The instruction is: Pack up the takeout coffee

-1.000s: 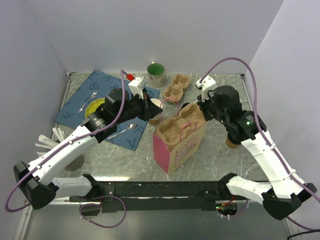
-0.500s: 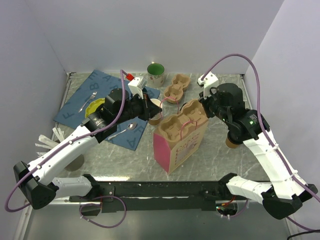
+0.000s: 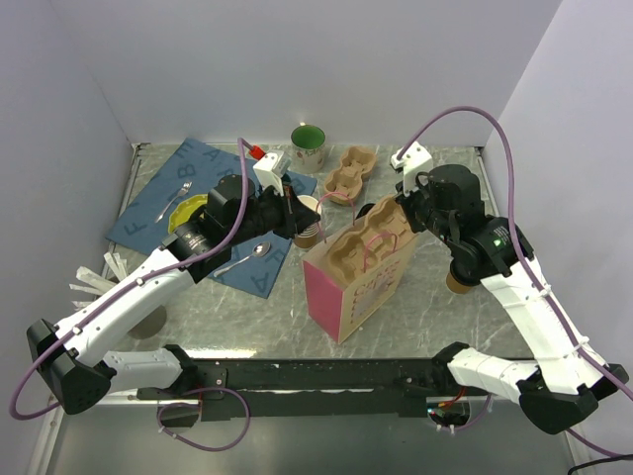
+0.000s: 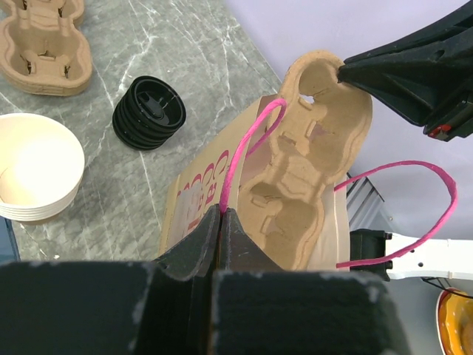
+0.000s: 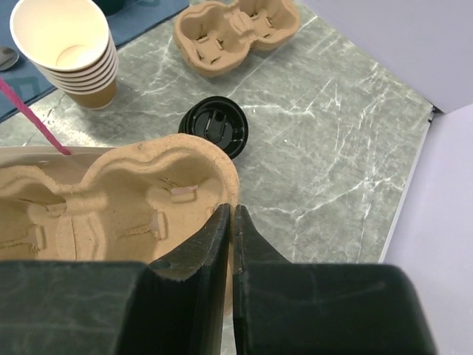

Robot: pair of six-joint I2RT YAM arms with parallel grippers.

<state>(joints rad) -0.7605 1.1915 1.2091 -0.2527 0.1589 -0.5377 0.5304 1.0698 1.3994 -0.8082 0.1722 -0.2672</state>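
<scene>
Grey marble table [image 3: 435, 317] between pale walls carries a pink-sided paper bag [image 3: 361, 292] with a moulded cup carrier [image 5: 111, 200] lying across its mouth. On one side the left gripper [image 4: 222, 214] is pinched tight on the bag's pink handle [image 4: 244, 144]; opposite, the right gripper [image 5: 231, 214] nips the carrier's rim, with a stack of black lids [image 5: 214, 126] just beyond its tips. Behind the right gripper, under that arm's forearm, the takeout coffee [image 3: 456, 283] stands on the table, mostly hidden and apart from the bag.

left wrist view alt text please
The left end effector pinches the pink handle of a paper bag while the right end effector grips a pulp cup carrier at its mouth. Black lids and stacked paper cups sit left.
</scene>
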